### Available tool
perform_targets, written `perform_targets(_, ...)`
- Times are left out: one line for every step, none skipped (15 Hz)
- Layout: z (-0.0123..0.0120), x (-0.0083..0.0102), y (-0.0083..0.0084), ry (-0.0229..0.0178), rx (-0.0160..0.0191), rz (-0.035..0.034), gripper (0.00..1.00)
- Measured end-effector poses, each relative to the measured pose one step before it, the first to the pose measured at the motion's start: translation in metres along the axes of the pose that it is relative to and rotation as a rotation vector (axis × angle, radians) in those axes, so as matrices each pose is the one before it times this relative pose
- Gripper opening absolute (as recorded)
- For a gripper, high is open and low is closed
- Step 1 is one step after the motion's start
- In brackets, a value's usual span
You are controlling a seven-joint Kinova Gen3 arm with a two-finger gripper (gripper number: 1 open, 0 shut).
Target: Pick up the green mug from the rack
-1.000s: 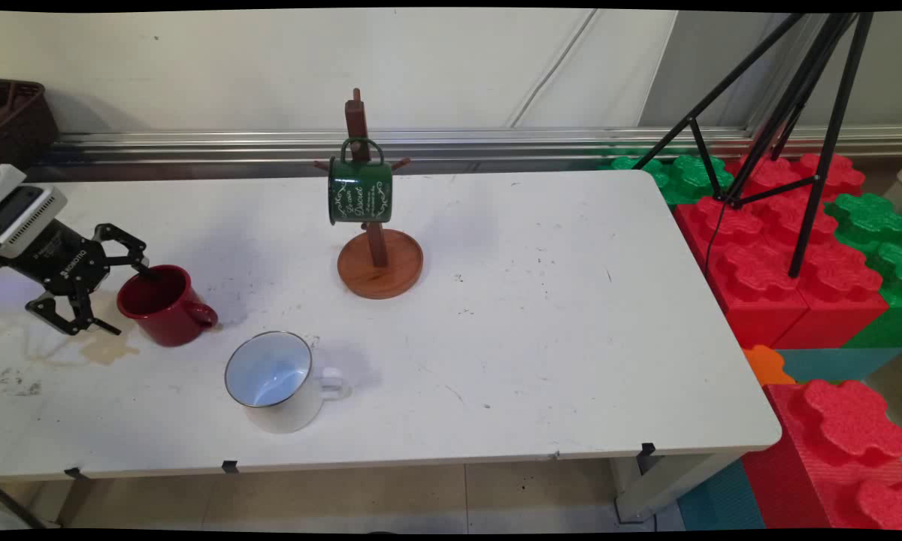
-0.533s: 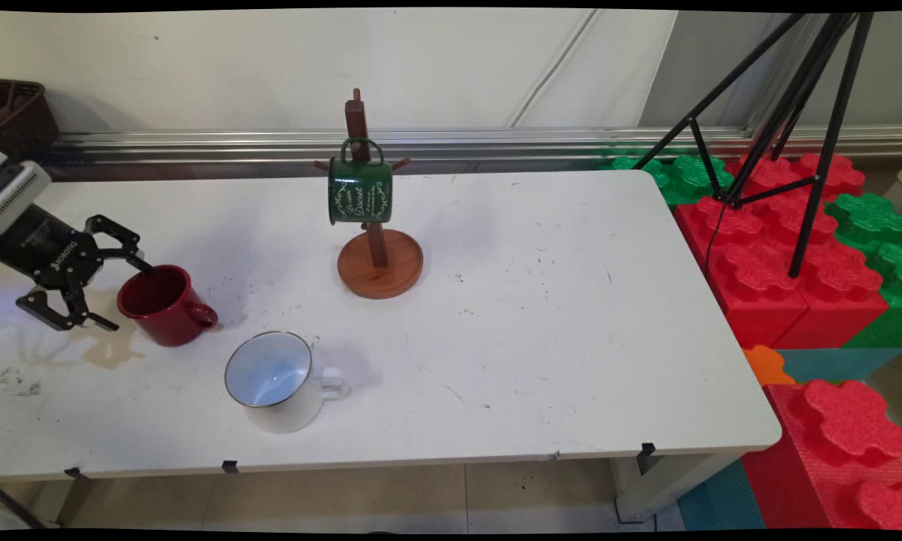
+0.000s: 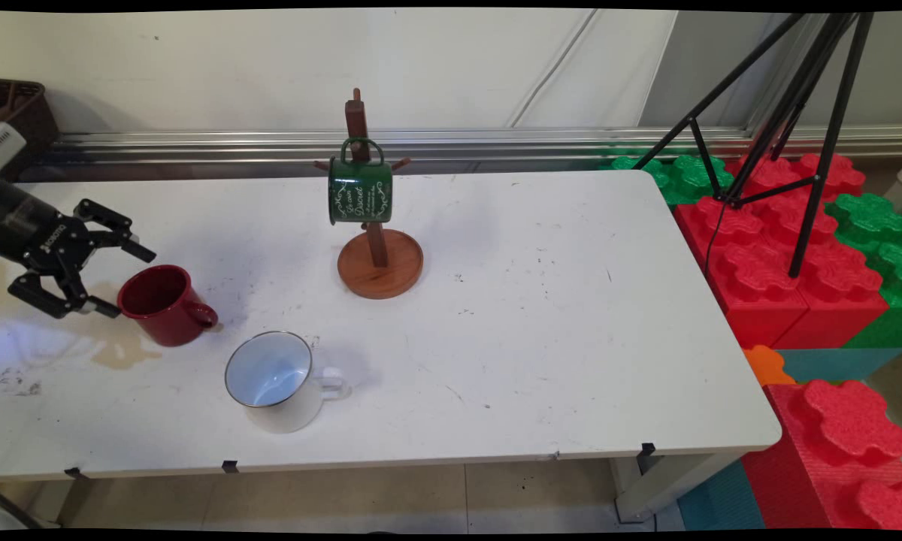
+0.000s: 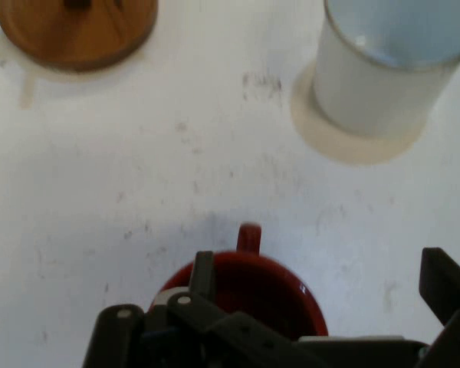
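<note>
White table (image 3: 541,330), scuffed, with a pale wall behind. Black gripper (image 3: 124,280) by the table's left edge, fingers spread wide, holding nothing, just beside the red mug (image 3: 164,303). White mug (image 3: 276,382) nearer the front edge. Green mug (image 3: 360,189) hanging on a wooden mug stand (image 3: 379,263) toward the back edge.

You see red mug (image 4: 249,287) half-hidden by gripper linkage | white mug (image 4: 383,65) and wooden stand base (image 4: 77,31) cropped at top edge
</note>
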Motion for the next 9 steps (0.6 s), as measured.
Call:
perform_targets(-0.00136, 0.00084, 0.00038, 0.02531, 0.00209, -0.02374, 1.00)
perform_targets(-0.00092, 0.00060, 0.00029, 0.01695, 0.00165, -0.01567, 1.00)
perform_targets(-0.00090, 0.00143, 0.00008, 0.02611, 0.00182, -0.02045, 1.00)
perform_targets(-0.00077, 0.00196, 0.00002, 0.03270, 0.00172, -0.02331, 1.00)
perform_targets(-0.00019, 0.00231, -0.00035, 0.03480, 0.00189, -0.02341, 1.00)
perform_targets(0.00021, 0.00222, -0.00073, 0.03038, 0.00199, -0.01929, 1.00)
perform_targets(0.00022, 0.00145, -0.00043, 0.01947, 0.00128, -0.01228, 1.00)
perform_targets(0.00086, 0.00249, -0.00115, 0.02984, 0.00173, -0.01786, 1.00)
perform_targets(0.00089, 0.00177, -0.00078, 0.01994, 0.00121, -0.01233, 1.00)
